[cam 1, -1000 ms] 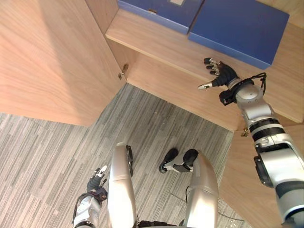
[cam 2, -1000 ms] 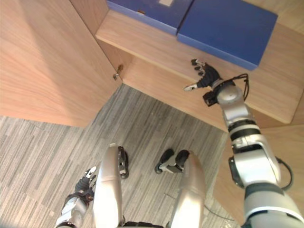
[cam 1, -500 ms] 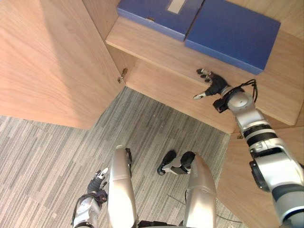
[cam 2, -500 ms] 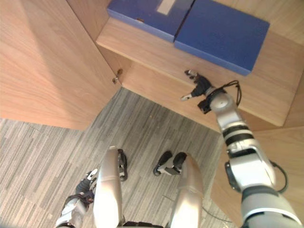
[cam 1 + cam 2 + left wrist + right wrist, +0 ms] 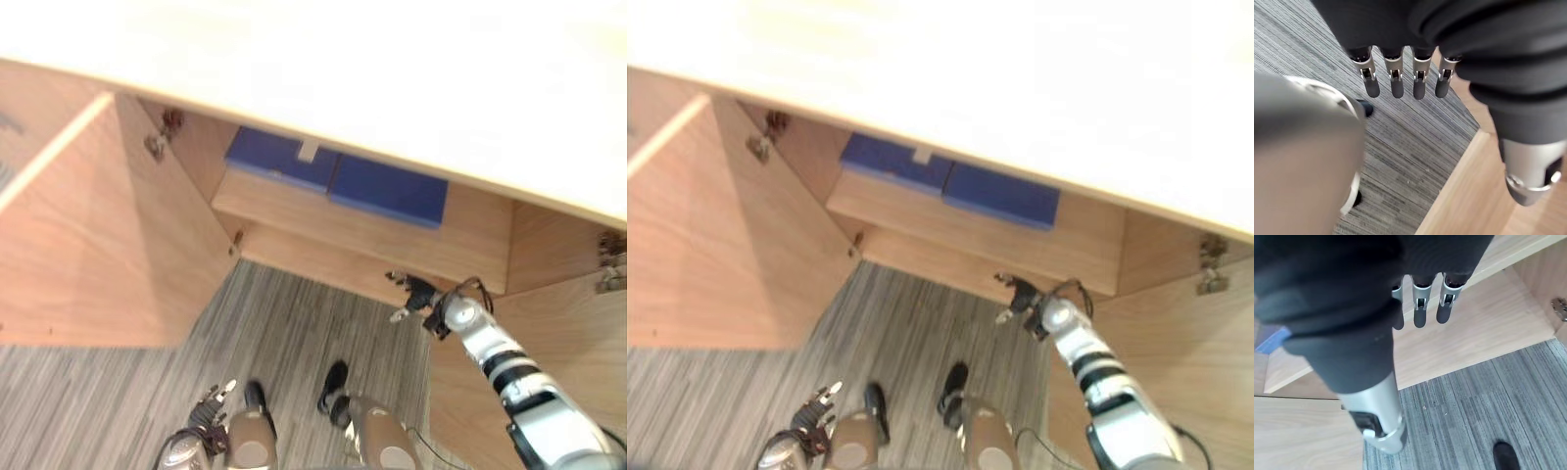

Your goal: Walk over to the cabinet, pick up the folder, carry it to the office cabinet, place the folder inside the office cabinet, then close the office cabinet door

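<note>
Flat blue folders (image 5: 388, 191) lie on the wooden cabinet shelf (image 5: 294, 211). The right robot hand (image 5: 411, 294), wide and empty, hangs near the shelf's front. It should push the wooden door (image 5: 578, 343) gently.

The cabinet top (image 5: 343, 78) hides the far parts of both blue folders (image 5: 390, 190) from me; the left door (image 5: 108, 255) is cut off.

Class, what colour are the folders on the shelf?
The folders are blue, clearest in left eye view.
</note>
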You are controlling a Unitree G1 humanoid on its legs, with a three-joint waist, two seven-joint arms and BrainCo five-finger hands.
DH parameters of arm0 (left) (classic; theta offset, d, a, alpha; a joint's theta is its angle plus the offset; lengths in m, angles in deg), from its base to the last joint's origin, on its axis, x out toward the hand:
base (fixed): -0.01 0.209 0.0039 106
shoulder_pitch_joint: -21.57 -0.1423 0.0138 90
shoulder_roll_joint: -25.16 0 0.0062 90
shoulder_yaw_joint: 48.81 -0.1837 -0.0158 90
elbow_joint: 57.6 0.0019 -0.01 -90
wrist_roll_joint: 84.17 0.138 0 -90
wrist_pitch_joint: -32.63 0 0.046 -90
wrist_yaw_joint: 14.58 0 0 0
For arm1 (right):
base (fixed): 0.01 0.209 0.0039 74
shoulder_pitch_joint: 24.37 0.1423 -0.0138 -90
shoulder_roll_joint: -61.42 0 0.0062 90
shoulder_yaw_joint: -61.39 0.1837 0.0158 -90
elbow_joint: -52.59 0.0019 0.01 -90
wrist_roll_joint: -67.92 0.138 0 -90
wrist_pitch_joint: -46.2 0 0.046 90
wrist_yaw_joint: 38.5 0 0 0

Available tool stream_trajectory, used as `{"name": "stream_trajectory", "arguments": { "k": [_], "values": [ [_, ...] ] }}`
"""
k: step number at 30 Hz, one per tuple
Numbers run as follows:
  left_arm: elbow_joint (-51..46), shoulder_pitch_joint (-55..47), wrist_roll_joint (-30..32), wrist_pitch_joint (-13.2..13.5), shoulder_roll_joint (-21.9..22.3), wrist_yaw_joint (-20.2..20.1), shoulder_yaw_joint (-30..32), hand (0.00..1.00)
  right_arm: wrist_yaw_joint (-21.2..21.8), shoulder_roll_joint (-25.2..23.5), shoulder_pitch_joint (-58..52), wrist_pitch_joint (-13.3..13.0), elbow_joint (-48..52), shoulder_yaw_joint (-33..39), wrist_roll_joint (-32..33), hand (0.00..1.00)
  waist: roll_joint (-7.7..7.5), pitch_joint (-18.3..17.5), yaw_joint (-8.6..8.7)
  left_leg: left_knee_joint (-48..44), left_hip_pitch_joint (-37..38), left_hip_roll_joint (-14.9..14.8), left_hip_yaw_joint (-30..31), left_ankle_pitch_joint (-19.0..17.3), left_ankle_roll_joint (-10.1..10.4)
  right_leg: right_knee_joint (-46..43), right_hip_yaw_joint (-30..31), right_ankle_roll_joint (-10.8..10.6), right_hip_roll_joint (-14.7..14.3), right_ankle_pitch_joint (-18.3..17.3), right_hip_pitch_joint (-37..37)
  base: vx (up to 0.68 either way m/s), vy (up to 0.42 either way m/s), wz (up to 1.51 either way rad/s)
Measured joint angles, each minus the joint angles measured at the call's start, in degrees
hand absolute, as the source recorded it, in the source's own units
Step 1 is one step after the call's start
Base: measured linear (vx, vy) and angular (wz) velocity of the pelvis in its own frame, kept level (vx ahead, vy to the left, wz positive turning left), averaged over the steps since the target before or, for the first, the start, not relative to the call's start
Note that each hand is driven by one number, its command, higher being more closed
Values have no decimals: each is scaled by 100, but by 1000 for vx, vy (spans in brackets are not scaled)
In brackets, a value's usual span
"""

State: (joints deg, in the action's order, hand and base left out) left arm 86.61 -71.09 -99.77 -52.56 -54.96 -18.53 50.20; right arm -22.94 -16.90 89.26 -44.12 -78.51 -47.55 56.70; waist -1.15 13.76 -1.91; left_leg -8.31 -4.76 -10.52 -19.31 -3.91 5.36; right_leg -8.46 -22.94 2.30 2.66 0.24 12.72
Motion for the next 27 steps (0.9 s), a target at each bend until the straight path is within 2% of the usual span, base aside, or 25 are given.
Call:
{"name": "stream_trajectory", "arguments": {
  "k": [2,3,5,7,8,10,12,15,17,19,20,22,23,24,25,27],
  "values": [
    [42,5,238,2,49,12,-7,0,-14,-264,-608,-1,327,455,87,0,-18,-377,107,286,288,140,-169,35,-66,713,146,-112,-62,372,-389,140,165,-30],
    [52,5,271,2,46,15,-7,0,-18,-360,-758,-5,410,575,106,0,-28,-478,140,304,318,159,-183,23,-83,844,180,-142,-62,441,-454,89,151,-24],
    [119,62,625,3,38,45,-40,0,-132,-809,-1269,-15,572,1043,105,0,-32,-760,230,333,448,291,-266,-52,-163,1320,351,-239,-47,708,-698,52,145,-26],
    [176,131,861,-4,40,89,-120,0,-276,-1125,-1540,-11,524,1207,105,0,-26,-816,253,333,544,341,-327,-79,-181,1329,462,-256,-31,731,-750,1,103,-28],
    [191,189,1024,-4,40,133,-183,0,-405,-1459,-1805,-4,353,1328,107,0,-21,-879,270,331,622,349,-364,-160,-195,1329,543,-271,-19,744,-785,-27,87,-31],
    [282,250,1171,-7,37,180,-277,0,-525,-1761,-1963,11,-65,1355,121,0,-40,-948,274,329,712,339,-479,-214,-185,1330,668,-268,-43,766,-807,-29,77,-38],
    [391,297,1447,-32,110,251,-459,0,-801,-2242,-2258,42,-911,1774,239,0,-16,-986,311,317,925,345,-678,-286,-181,1331,887,-283,-65,805,-907,-43,57,-49],
    [563,292,1823,-54,195,279,-643,0,-1118,-2530,-2659,95,-1759,2592,667,0,-4,-993,376,304,1372,324,-1003,-394,-143,1330,1211,-278,-142,836,-1180,-51,46,-55],
    [691,279,1965,-68,226,317,-749,0,-1361,-2529,-2708,88,-1956,3062,944,0,29,-1045,451,278,1580,298,-1304,-476,-91,1329,1518,-283,-216,884,-1256,-97,40,-88],
    [717,255,1989,-69,233,382,-837,0,-1531,-2561,-2771,63,-2031,3311,1249,0,29,-1078,472,68,1725,170,-1733,-681,35,1313,1917,-274,-367,906,-1254,-124,4,-118],
    [720,196,1955,-69,245,433,-856,0,-1626,-2566,-2795,25,-2036,3362,1463,0,71,-1082,476,-291,1795,-15,-2080,-904,159,1225,2270,-269,-528,899,-1212,-97,-10,-157],
    [721,113,1890,-59,251,488,-869,0,-1790,-2578,-2800,-8,-2064,3376,1642,0,83,-1101,457,-1056,1666,-186,-1810,-1021,104,889,2841,-139,-741,811,-978,-52,-37,-172],
    [726,70,1783,-46,299,505,-883,0,-1877,-2577,-2802,-68,-2093,3465,1750,0,104,-1107,465,-1425,1455,-184,-1155,-1089,5,654,3193,-116,-827,782,-739,-20,-81,-134],
    [738,61,1765,-33,354,513,-881,0,-1915,-2556,-2801,-101,-2095,3552,1802,0,85,-1087,473,-1564,1365,-153,-776,-1174,-51,607,3371,-123,-893,777,-639,-63,-76,-153],
    [831,117,1717,21,469,519,-876,0,-2006,-2469,-2801,-116,-2139,3743,1881,0,228,-1044,483,-1669,1257,-91,-112,-1300,-35,582,3709,-135,-1061,774,-490,-84,-13,-141],
    [908,146,1670,48,512,522,-868,0,-2098,-2383,-2837,-141,-2340,3819,1925,0,283,-1039,497,-1335,1352,148,420,-1357,-87,586,4136,-188,-1229,807,-298,-101,39,-137]
  ]
}}
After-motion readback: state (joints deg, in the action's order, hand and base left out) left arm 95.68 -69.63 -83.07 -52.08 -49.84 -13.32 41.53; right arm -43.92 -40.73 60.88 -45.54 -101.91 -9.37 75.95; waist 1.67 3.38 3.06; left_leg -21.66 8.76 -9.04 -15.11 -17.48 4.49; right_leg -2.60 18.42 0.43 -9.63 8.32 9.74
